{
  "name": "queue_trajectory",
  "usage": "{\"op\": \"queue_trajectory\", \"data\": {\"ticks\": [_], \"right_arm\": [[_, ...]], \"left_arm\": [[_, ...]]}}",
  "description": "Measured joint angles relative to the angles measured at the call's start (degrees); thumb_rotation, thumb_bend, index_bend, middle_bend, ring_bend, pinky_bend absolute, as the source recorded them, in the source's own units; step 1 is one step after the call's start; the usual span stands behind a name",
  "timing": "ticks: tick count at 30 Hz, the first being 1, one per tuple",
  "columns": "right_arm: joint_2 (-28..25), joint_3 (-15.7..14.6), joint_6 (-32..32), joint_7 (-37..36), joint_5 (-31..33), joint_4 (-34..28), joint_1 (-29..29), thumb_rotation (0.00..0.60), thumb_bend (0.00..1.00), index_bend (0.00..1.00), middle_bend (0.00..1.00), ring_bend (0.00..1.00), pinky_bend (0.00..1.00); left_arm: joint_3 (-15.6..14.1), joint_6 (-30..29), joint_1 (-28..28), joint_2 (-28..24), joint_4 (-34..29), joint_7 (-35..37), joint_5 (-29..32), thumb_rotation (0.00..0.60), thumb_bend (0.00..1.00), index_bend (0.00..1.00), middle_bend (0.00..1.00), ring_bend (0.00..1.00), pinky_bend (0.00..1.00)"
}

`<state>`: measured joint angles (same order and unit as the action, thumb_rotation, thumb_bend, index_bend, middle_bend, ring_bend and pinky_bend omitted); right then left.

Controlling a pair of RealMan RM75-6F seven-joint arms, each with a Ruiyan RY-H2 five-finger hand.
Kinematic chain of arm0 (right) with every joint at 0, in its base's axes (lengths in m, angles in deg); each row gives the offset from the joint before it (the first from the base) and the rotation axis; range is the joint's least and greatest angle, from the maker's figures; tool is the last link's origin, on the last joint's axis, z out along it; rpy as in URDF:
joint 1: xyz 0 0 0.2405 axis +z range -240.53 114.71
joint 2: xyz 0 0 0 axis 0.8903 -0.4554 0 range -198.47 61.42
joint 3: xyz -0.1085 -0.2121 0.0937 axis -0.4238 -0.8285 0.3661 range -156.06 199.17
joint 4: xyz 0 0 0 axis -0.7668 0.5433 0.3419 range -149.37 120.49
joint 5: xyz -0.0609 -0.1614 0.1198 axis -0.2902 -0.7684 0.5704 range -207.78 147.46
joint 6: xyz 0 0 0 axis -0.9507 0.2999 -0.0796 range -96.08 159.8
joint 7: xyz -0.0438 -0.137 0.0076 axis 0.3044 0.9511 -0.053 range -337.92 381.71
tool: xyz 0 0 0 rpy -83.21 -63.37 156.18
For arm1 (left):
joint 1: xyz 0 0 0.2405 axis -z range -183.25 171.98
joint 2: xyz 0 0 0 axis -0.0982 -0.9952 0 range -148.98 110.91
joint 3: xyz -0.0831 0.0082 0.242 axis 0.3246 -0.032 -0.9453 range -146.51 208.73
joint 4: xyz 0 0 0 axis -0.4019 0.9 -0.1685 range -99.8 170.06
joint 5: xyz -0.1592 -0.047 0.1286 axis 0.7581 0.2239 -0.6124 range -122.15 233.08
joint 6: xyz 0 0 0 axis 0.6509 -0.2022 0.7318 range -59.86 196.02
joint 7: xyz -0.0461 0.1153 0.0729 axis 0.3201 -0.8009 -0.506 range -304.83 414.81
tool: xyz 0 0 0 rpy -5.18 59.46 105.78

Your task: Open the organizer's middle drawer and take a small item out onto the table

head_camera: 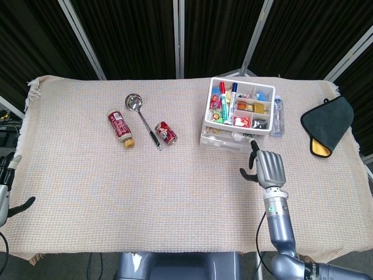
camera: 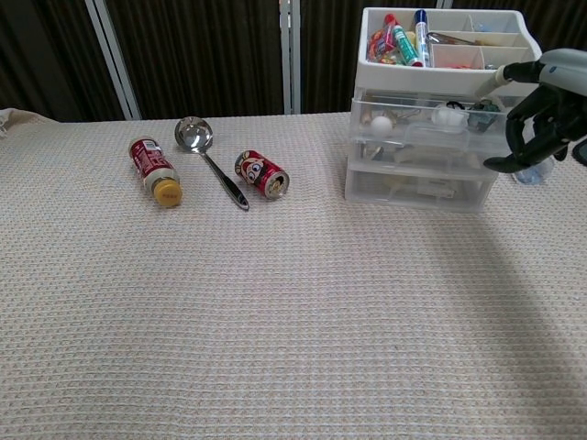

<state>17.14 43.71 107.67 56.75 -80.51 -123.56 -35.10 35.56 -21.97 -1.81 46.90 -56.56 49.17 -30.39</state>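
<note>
The organizer [head_camera: 240, 105] stands at the back right of the table, a white tray of pens and small items on top of clear drawers. In the chest view its middle drawer [camera: 413, 152] looks pushed in, with small items showing dimly through the front. My right hand [head_camera: 268, 168] hovers at the organizer's front right corner, holding nothing. In the chest view the right hand [camera: 546, 101] has its fingers curled and one finger stretched toward the top drawer level. My left hand [head_camera: 6, 186] hangs off the table's left edge, fingers apart and empty.
A red bottle [head_camera: 120, 129], a metal ladle [head_camera: 143, 119] and a red can [head_camera: 165, 132] lie left of the organizer. A clear bottle [head_camera: 277, 123] lies along its right side. A dark cloth with yellow lining [head_camera: 326, 123] sits at the far right edge.
</note>
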Motion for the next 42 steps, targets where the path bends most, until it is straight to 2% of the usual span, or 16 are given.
{"op": "queue_trajectory", "data": {"ticks": [4,9,15,32,42], "right_arm": [[0.2,0.2,0.1,0.5,1.7,0.9,1.1,0.6,0.18,0.24,0.68,0.75,0.65],[0.4,0.0,0.3,-0.5,2.5,2.5,1.9,0.6,0.19,0.37,0.69,0.76,0.66],[0.6,-0.7,0.5,-2.5,2.2,3.3,2.2,0.6,0.2,0.47,0.7,0.77,0.66],[-0.6,-4.5,2.1,-3.9,-0.8,1.1,1.4,0.6,0.2,0.51,0.7,0.77,0.66],[-1.6,-8.3,3.6,-5.6,-6.7,-2.5,-0.4,0.6,0.2,0.52,0.7,0.77,0.66]], "left_arm": [[0.1,-0.1,0.0,0.0,0.1,0.2,0.1,0.6,0.02,0.0,0.0,0.0,0.0],[0.1,0.2,0.1,0.0,0.2,0.1,0.2,0.6,0.02,0.0,0.0,0.0,0.0],[0.1,0.2,0.1,0.0,0.0,0.1,0.2,0.6,0.02,0.0,0.0,0.0,0.0],[0.0,0.2,0.1,0.0,0.1,0.2,0.0,0.6,0.02,0.0,0.0,0.0,0.0],[-0.1,-0.1,0.0,0.1,-0.1,-0.2,-0.3,0.6,0.02,0.0,0.0,0.0,0.0]]}}
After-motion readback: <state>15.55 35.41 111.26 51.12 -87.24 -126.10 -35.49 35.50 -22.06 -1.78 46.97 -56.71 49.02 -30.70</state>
